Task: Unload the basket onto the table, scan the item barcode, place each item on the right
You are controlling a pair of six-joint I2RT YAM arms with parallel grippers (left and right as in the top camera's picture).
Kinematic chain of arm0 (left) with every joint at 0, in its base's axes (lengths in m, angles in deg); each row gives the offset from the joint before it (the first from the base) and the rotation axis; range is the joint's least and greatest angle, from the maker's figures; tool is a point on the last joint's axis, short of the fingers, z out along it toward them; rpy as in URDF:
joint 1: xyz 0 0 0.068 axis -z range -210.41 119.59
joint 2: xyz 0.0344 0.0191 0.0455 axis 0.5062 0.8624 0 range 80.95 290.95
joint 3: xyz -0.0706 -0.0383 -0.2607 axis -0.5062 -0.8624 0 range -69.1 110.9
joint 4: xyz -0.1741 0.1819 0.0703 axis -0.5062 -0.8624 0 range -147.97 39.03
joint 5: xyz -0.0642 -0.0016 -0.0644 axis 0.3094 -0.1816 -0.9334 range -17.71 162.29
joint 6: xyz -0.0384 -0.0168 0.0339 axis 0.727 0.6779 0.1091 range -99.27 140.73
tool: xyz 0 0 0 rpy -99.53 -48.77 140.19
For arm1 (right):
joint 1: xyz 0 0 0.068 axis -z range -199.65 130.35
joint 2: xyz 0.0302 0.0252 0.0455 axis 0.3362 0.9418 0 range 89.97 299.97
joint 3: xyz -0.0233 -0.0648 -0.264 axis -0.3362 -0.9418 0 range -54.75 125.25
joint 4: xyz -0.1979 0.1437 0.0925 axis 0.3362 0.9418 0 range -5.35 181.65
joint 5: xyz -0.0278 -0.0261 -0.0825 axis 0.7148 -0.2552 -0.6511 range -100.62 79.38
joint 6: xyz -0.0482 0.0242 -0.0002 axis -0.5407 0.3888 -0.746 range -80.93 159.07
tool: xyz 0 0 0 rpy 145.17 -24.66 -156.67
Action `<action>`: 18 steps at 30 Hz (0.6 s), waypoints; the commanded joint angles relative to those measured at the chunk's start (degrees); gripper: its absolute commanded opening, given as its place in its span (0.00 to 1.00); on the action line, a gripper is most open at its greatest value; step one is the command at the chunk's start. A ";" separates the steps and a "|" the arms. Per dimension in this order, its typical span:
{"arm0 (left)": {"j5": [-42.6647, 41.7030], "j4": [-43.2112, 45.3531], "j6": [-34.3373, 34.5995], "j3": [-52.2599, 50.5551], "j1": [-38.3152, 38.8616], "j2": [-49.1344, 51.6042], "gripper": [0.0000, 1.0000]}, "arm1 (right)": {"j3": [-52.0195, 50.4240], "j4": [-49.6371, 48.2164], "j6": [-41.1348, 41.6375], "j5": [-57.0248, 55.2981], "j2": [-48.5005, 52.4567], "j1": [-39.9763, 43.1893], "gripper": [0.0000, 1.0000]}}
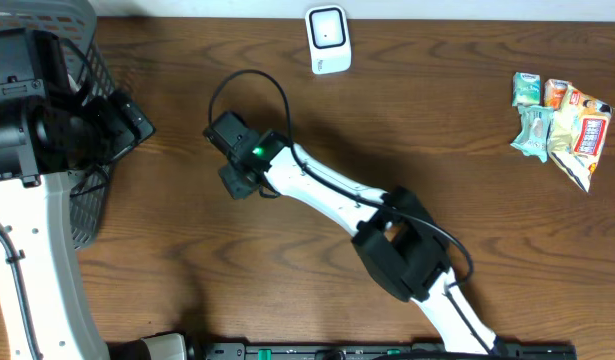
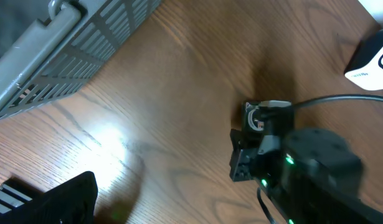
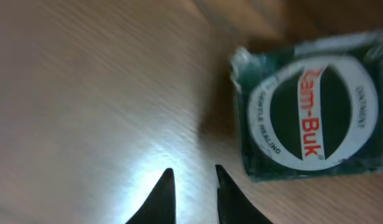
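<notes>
- The tin [image 3: 306,106] is seen lying flat on the table [image 3: 85,81], its green and white label turned up and red lettering ending in "Buk" readable.
- In the right wrist view the tin is placed just beside the right gripper [image 3: 192,186] and is not touched by it.
- The right gripper's fingers [image 3: 163,196] are drawn nearly together, with only a narrow gap and nothing between them.
- The left gripper [image 1: 132,125] is held wide apart and nothing is gripped; it is kept at the table's left side, next to the basket [image 1: 92,60].
- The scanner [image 1: 327,38] is stood at the far edge, well apart from both grippers.
- A heap of packets [image 1: 559,118] is left at the right side.
</notes>
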 commanded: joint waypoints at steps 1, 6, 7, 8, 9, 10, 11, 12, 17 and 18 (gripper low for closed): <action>0.39 -0.11 -0.52 0.31 -0.26 -0.09 0.98 | 0.00 2.49 3.17 -8.52 0.33 0.87 0.01; 0.39 -0.11 -0.52 0.31 -0.26 -0.09 0.98 | 0.00 8.37 7.10 -11.50 0.33 3.74 0.01; 0.39 -0.11 -0.52 0.31 -0.26 -0.09 0.98 | 0.02 9.88 8.20 -12.15 0.28 4.74 0.01; 0.39 -0.11 -0.52 0.31 -0.26 -0.09 0.98 | 0.02 10.88 8.70 -12.83 0.26 5.77 0.01; 0.37 -0.13 -0.52 0.31 -0.26 -0.09 0.98 | 0.02 11.87 8.74 -13.20 0.20 7.37 0.01; 0.39 -0.11 -0.52 0.31 -0.26 -0.09 0.98 | 0.02 12.41 8.72 -12.68 -0.04 8.44 0.01; 0.39 -0.11 -0.52 0.31 -0.26 -0.09 0.98 | 0.02 13.00 8.50 -9.16 -0.79 9.86 0.01; 0.39 -0.13 -0.52 0.31 -0.26 -0.09 0.98 | 0.02 12.94 7.32 -5.77 -1.18 10.45 0.01; 0.39 -0.11 -0.52 0.31 -0.26 -0.09 0.98 | 0.02 7.65 -10.27 27.10 -3.74 11.10 0.01; 0.39 -0.11 -0.52 0.31 -0.26 -0.09 0.98 | 0.02 6.45 -11.78 30.84 -3.96 10.73 0.01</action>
